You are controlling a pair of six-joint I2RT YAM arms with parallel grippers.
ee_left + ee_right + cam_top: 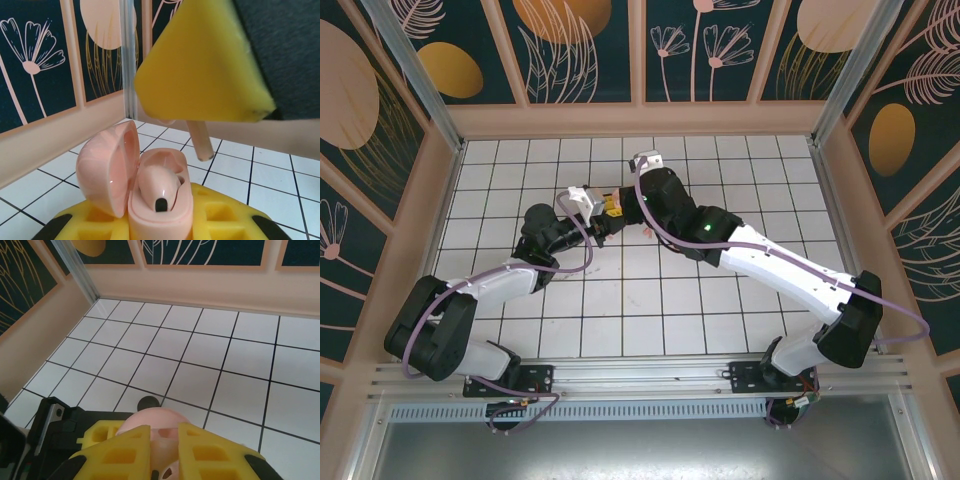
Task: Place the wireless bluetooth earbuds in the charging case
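Note:
The pale pink charging case (161, 220) stands upright with its lid (107, 167) swung open to the left. My left gripper (160, 227) is shut on the case's body with its yellow pads (225, 212). One pale pink earbud (159, 186) sits in the case. Just above and beyond it, my right gripper (620, 212) is shut on a second pale pink earbud, whose stem (200, 141) hangs below the yellow pad (200, 60). In the right wrist view the case's domed lid (150, 417) shows past my right gripper (165, 452). Both grippers meet mid-table, with the left gripper (597, 218) beside the right.
A small dark round thing (147, 402) shows just beyond the case lid, partly hidden by it. The left gripper's black body (50, 425) sits close at the lower left. Patterned walls (50, 65) enclose the tiled floor (200, 355).

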